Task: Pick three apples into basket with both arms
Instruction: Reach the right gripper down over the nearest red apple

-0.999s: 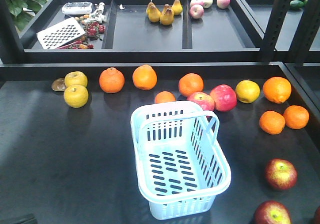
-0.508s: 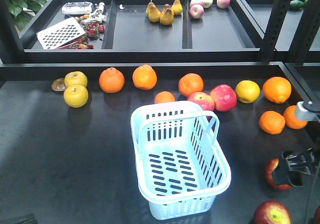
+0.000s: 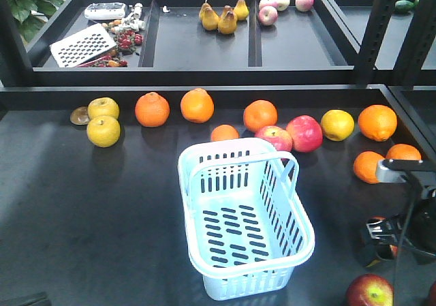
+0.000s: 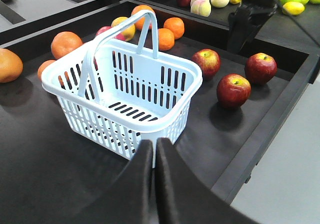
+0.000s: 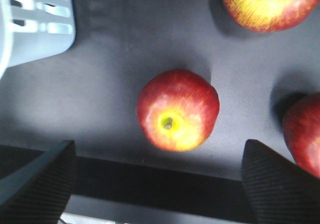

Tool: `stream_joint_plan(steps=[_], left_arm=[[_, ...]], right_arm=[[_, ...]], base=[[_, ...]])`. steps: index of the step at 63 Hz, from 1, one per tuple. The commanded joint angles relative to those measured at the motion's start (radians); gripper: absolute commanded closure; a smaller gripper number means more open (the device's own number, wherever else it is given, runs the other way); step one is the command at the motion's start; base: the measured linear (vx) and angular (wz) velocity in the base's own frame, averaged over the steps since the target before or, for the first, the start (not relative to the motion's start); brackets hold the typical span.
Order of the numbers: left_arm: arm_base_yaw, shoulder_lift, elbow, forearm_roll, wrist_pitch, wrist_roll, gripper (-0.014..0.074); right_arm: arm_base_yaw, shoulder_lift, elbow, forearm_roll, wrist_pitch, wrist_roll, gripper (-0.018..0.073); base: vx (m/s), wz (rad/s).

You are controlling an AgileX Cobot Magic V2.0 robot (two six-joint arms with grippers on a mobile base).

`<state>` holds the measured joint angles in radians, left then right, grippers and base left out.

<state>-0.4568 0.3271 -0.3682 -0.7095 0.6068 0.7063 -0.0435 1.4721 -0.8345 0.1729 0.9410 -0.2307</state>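
Right gripper is held above the table with its fingers spread wide (nothing gripped). One dark red apple is framed between them in the wrist view, stem up, with a yellow patch round the stem. No contact with it is seen. In the front view this apple is in plain sight at the near right; it is placed right of the basket, apart from it.

A second apple is mostly hidden by the right arm. A third apple is cut by the right edge. All three are lying on the table, none in the basket.

The basket is set upright mid-table with one handle stood up.

Left gripper is pointed at a basket corner, fingers pressed together, nothing held (touching or not cannot be told).

Oranges and yellow apples are lined along the far side of the table. Any print on the white device in the far tray is too small to be read.
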Motion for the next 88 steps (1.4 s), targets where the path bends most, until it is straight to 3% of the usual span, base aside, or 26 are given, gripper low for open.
stream_joint_plan(steps=[1, 71, 82, 88], left_arm=[[0.001, 0.008, -0.026, -0.036, -0.053, -0.006, 0.0604], [0.001, 0.008, -0.026, -0.028, -0.051, -0.006, 0.0604], [0.001, 0.008, -0.026, -0.028, -0.051, -0.006, 0.0604], [0.001, 0.008, -0.026, -0.028, -0.051, -0.006, 0.0604]], right_arm=[[-0.003, 0.020, -0.030, 0.004, -0.026, -0.006, -0.0064], [-0.003, 0.391, -0.030, -0.008, -0.077, -0.002, -0.0026], [-0.003, 0.374, -0.030, 0.006, -0.051, -0.004, 0.0090], [-0.003, 0.323, -0.030, 0.004, -0.030, -0.007, 0.0249]], base=[[0.00, 0.00], [0.00, 0.00], [0.00, 0.00], [0.00, 0.00]])
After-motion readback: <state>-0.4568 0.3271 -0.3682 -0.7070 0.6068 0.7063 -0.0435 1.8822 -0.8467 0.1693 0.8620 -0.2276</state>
